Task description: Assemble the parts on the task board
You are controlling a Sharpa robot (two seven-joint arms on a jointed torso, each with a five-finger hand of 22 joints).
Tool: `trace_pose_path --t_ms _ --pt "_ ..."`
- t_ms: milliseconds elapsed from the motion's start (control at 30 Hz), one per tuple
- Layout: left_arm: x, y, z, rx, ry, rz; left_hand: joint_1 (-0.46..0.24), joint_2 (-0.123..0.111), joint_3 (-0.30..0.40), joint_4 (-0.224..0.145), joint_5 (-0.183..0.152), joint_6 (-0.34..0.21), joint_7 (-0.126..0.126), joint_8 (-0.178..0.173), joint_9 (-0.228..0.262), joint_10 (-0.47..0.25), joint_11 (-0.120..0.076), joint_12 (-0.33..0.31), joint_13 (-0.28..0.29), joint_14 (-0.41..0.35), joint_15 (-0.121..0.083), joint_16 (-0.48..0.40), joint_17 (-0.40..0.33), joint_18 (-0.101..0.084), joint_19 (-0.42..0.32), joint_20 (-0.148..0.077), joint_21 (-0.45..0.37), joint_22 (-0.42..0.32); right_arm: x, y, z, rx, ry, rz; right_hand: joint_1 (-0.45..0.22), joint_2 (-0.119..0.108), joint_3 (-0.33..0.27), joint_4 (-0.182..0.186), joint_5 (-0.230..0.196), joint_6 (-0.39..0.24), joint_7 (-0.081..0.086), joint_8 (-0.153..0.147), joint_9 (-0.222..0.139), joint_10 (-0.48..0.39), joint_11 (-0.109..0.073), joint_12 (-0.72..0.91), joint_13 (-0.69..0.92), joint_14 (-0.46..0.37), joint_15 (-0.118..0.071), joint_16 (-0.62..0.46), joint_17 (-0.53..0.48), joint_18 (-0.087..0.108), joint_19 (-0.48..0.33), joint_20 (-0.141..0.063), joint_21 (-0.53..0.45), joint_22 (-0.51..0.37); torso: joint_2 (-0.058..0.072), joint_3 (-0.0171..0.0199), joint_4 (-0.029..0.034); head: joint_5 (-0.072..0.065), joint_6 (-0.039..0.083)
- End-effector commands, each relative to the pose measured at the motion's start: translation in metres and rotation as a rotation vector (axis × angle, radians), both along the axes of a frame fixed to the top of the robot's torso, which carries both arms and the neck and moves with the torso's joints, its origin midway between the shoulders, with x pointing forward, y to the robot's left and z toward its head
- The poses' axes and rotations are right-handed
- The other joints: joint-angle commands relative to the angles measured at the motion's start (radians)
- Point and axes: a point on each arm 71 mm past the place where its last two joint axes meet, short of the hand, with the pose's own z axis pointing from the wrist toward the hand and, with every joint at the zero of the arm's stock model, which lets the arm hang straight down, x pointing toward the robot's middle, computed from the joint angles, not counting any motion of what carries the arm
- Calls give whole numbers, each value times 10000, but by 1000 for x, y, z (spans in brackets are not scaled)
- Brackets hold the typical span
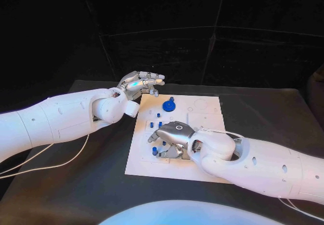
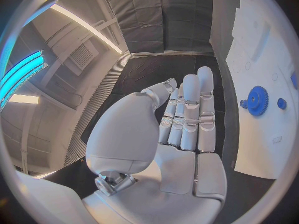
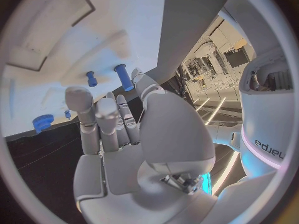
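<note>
— Black cloth covers the table (image 1: pixel 81 187), dark panels behind it. What sits on it?

— One white task board (image 1: pixel 202 110), lying flat in the middle. It acts as the holder: shallow recesses and holes are cut in its face.

— And what is in them?

— A blue gear (image 1: pixel 169 105) sits toward the board's 11 o'clock, with a small blue knob just beside it. Short blue pegs (image 1: pixel 153 124) stand upright lower down, near 9 o'clock. One more blue piece (image 1: pixel 154 151) stands at about 8 o'clock, just beside the right hand. In the right wrist view a taller blue peg (image 3: pixel 124 77) and a shorter one stand side by side on the board.

— Where is the right hand?

— The right hand (image 1: pixel 174 137) hangs palm down over the board's lower left part. Its fingers are bent and close together, with nothing between them in the wrist view.

— The left hand?

— The left hand (image 1: pixel 140 83) is off the board, past its 11 o'clock corner, above the cloth. Fingers are extended side by side, thumb apart, holding nothing. From its wrist the gear (image 2: pixel 256 100) is seen well apart from the fingertips
</note>
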Motion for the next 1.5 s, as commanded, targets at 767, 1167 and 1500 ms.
trace_pose_path --t_ms 767,1167,1500 --pt "-5 5 -3 12 65 -62 -63 33 -2 -50 60 -66 8 27 8 -65 4 28 -2 -73 -32 71 -11 131 -85 13 -38 -16 8 -196 20 433 3128 -7468 -764 514 -3138 2562 1294 1716 -827 2240 735 4780 -1176 10158 8999 747 -890 2372 3542 -561 1651 -838 2227 3919 -145 -51 -370 -938 253" --pt "-6 6 -3 21 73 -59 -71 37 -7 -49 59 -66 8 36 9 -67 5 39 -2 -76 -30 75 -13 130 -87 14 -38 -17 1 -195 4 -848 3300 -7806 -1382 597 -3701 2657 1249 1456 -843 2725 935 4747 -1153 10780 9922 772 -898 2581 3894 -581 1656 -816 2295 4036 -149 -64 -349 -998 240" --pt "-6 9 -4 42 79 -14 -71 37 -7 -49 59 -66 8 36 9 -67 5 39 -2 -76 -30 75 -13 130 -87 14 -38 -17 -1 -180 -4 -1094 3189 -7344 -1454 587 -3747 2652 1261 1450 -856 2839 986 4817 -1161 10960 10188 792 -900 2654 4042 -591 1670 -814 2324 4098 -135 -65 -382 -943 210"
